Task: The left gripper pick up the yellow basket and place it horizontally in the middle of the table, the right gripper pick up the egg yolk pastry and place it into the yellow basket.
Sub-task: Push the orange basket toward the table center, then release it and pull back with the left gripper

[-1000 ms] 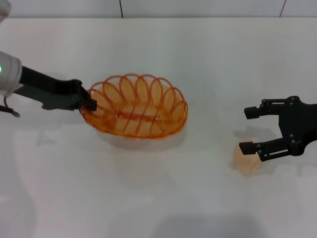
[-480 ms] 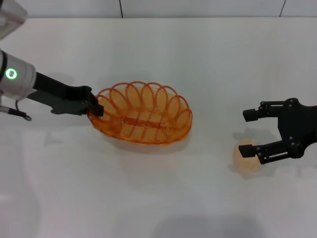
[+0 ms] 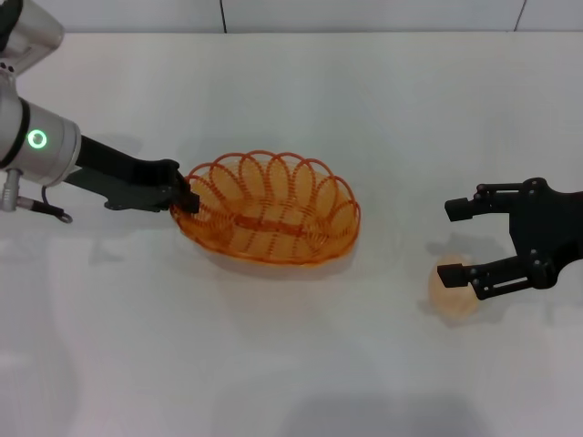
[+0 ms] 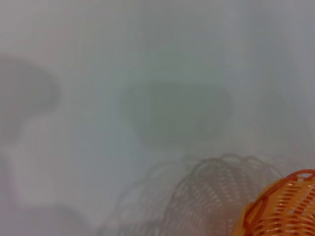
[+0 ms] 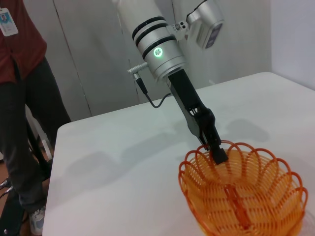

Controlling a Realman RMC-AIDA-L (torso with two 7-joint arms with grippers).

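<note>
The yellow basket (image 3: 271, 209), an oval orange woven bowl with a looped rim, hangs just over the white table (image 3: 291, 364) a little left of centre. My left gripper (image 3: 187, 198) is shut on the basket's left rim; the right wrist view shows the left gripper (image 5: 216, 153) clamped on the yellow basket (image 5: 243, 196) at its far rim. A corner of the yellow basket (image 4: 283, 209) and its shadow appear in the left wrist view. The egg yolk pastry (image 3: 453, 289), a small pale lump, lies at the right. My right gripper (image 3: 458, 241) hovers open over it, one finger above, one beside it.
A person in a red shirt and dark trousers (image 5: 22, 98) stands beyond the table's far corner in the right wrist view. A grey wall strip (image 3: 291, 14) runs behind the table.
My left gripper has carried the basket to the right and slightly toward me. The right gripper and the pastry have hardly moved.
</note>
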